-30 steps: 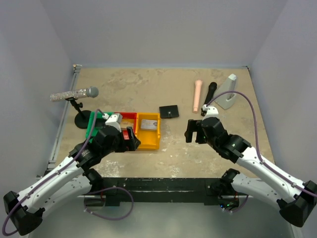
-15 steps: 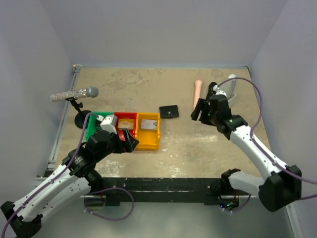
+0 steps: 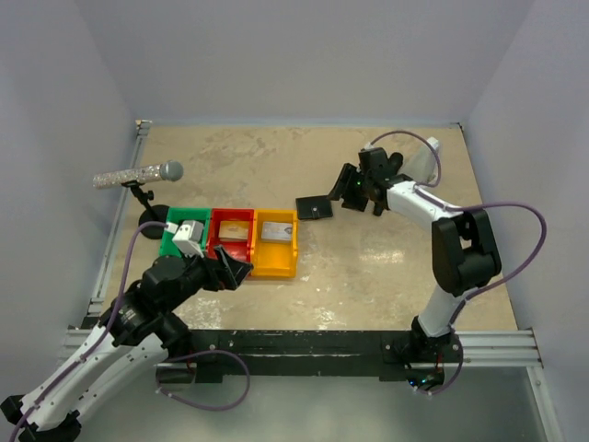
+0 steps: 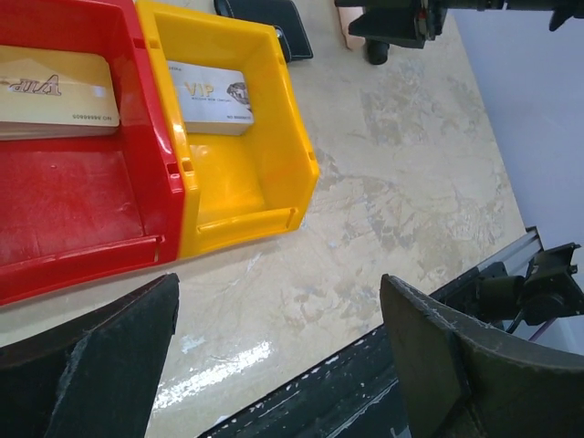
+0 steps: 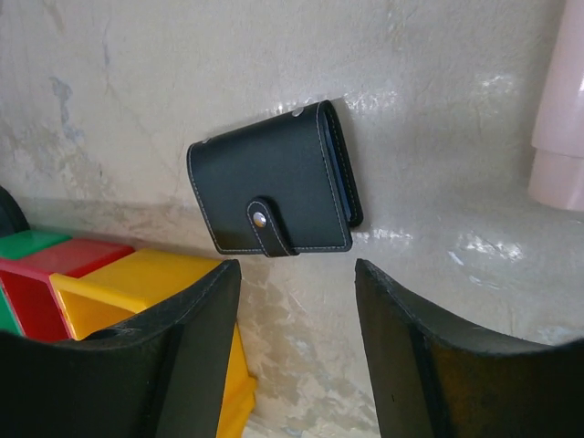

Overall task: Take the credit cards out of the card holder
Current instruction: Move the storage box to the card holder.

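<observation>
— Where does the card holder (image 5: 274,192) lie?

— Flat on the mottled beige table (image 3: 368,276), just past the far right corner of the yellow bin (image 4: 246,182) and apart from it. It is folded closed: a black rectangle with rounded corners, a leather-like grain and pale stitching along the edge. A short strap is fastened over it by a small metal snap.

— And the cards?

— A silvery grey card (image 4: 212,96) printed "VIP" lies in the far half of the yellow bin. A tan card (image 4: 55,87) with gold lettering lies in the red bin (image 4: 82,201), which is joined to the yellow bin's left wall. The green bin (image 3: 170,243) sits on the red one's other side. All three are glossy moulded plastic with low open fronts.

— What is the right gripper (image 5: 294,274) doing?

— It hovers beyond the yellow bin's far right corner and points at the card holder. Its dark, matte, blunt fingers (image 5: 164,365) are partly open and do not touch the holder.

— And the left gripper (image 4: 278,283)?

— It hangs above the table at the red bin's near side, its broad fingers released and grasping nothing.

— Anything else nearby?

— A smooth, pale pink cylinder (image 5: 558,119) lies to the right of the yellow bin, beyond the card holder. A microphone (image 3: 138,175) with a mesh head and a glittery handle stands on a stand well to the yellow bin's left.
</observation>
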Robot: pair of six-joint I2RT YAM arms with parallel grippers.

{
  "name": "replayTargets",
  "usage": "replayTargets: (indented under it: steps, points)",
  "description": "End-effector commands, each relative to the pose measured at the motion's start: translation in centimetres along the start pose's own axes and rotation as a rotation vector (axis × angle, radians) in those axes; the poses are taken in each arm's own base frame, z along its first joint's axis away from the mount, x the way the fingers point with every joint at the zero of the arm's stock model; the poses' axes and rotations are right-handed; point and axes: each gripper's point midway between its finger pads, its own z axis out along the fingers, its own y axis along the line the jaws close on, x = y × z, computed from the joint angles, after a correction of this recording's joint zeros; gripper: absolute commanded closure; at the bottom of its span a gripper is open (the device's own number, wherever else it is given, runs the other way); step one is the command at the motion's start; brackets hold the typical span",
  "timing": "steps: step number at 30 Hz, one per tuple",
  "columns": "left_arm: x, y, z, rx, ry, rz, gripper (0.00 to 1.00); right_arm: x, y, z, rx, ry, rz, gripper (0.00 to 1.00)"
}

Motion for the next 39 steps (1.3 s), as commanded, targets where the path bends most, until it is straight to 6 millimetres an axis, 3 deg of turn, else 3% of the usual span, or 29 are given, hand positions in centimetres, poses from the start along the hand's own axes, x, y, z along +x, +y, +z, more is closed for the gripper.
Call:
replayTargets:
  steps: [1,14,18,34,39]
  points:
    - [0.6,0.6,-0.1,-0.015,0.017,0.032,0.05,-1.9,3.0,0.5,-0.099,-0.013,0.033,0.43]
    - [0.9,0.7,0.7,-0.03,0.039,0.035,0.05,-0.3,1.1,3.5,-0.031,0.062,0.054,0.48]
    - [0.8,0.8,0.7,-0.03,0.033,0.035,0.05,-0.1,0.8,3.9,-0.012,0.075,0.045,0.42]
    - [0.9,1.0,0.8,-0.038,0.03,0.035,0.06,0.9,1.7,4.2,0.046,0.128,-0.026,0.44]
    - [1.1,1.2,0.6,-0.044,0.032,0.026,0.06,1.6,1.4,3.7,0.075,0.143,0.009,0.38]
